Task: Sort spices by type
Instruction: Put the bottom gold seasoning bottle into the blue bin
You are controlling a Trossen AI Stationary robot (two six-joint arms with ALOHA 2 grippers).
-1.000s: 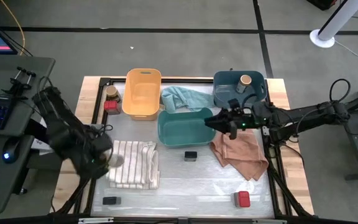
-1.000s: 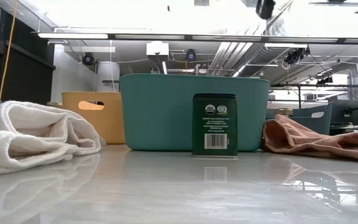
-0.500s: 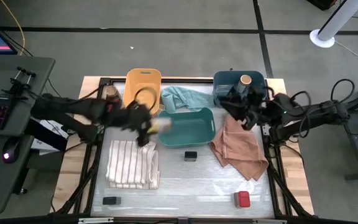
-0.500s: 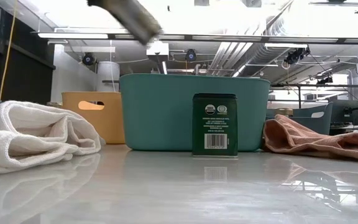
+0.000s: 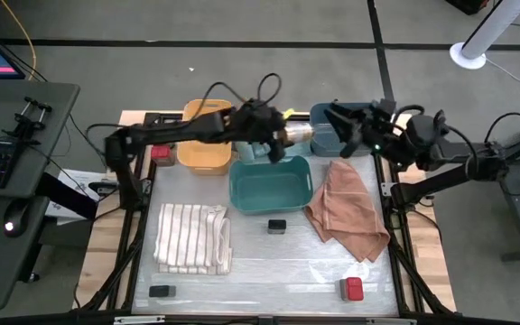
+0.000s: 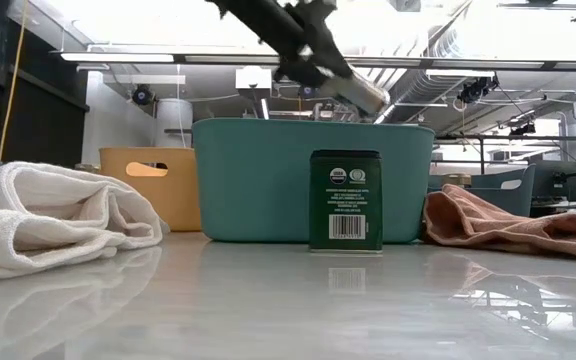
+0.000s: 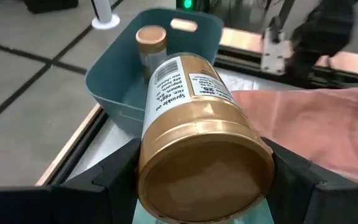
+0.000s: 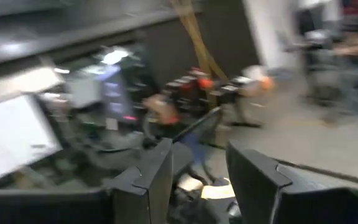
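Note:
My left gripper (image 5: 289,137) is shut on a round white-labelled jar with a tan lid (image 7: 197,124), held slanting in the air above the teal bin's far rim, beside the dark blue bin (image 5: 325,137). A second tan-lidded jar (image 7: 151,38) stands inside that bin. My right gripper (image 5: 341,126) hovers open over the dark blue bin and touches nothing. One black tin (image 5: 276,226) stands in front of the teal bin, and another (image 5: 159,291) lies near the front left corner. A red-topped jar (image 5: 353,289) sits at the front right, another (image 5: 161,152) left of the yellow bin. My left gripper pinches the jar's lid end (image 7: 166,134) between its two fingers (image 7: 114,177), one on either side. The fingers come slanting down from the table's left and lie along the jar. The jar is lifted clear and slants down, its lid toward my wrist and its base toward the dark blue bin.
The teal bin (image 5: 269,188) sits mid-table and the yellow bin (image 5: 204,149) stands at the far left. A striped cloth (image 5: 192,236), a pink cloth (image 5: 350,212) and a teal cloth (image 5: 258,144) lie around them. There is bare table along the near edge.
My left arm has swung from the near left, over the striped cloth and the teal bin, toward the far right, carrying the jar up to the dark blue bin. My right gripper has drawn back from above the teal bin toward the far right, over the dark blue bin.

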